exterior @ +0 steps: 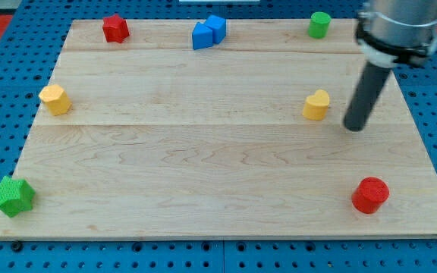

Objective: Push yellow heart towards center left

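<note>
The yellow heart (pixel 317 105) sits on the wooden board at the view's right, a little above mid-height. My tip (pixel 353 127) rests on the board just to the right of the heart and slightly below it, with a small gap between them. The dark rod rises from the tip towards the view's top right.
A yellow hexagon block (pixel 55 99) lies at the left edge. A red star (pixel 115 28), a blue block (pixel 208 32) and a green cylinder (pixel 319 24) line the top. A green star (pixel 12 196) is at bottom left, a red cylinder (pixel 370 195) at bottom right.
</note>
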Controlling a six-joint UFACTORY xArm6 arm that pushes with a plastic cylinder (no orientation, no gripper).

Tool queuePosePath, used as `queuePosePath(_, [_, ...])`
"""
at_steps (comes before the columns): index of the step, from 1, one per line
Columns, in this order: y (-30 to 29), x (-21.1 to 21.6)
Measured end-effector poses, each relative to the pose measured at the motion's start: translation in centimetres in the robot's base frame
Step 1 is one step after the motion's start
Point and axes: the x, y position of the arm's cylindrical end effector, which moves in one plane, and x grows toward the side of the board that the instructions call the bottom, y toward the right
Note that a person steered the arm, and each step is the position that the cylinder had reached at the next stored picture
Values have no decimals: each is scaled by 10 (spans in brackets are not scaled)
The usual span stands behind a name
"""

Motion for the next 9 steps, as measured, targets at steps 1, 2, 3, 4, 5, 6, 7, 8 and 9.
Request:
queuePosePath(1, [10,-31])
queuePosePath(2, [-46,-36])
queuePosePath(3, [-126,-33])
queuePosePath(4, [-157,-41])
queuePosePath(5, [-126,-64])
queuePosePath(6, [-147,-78])
queuePosePath(7, [-201,-56])
queuePosePath(8, [-233,-44])
queuePosePath(9, [-184,-41])
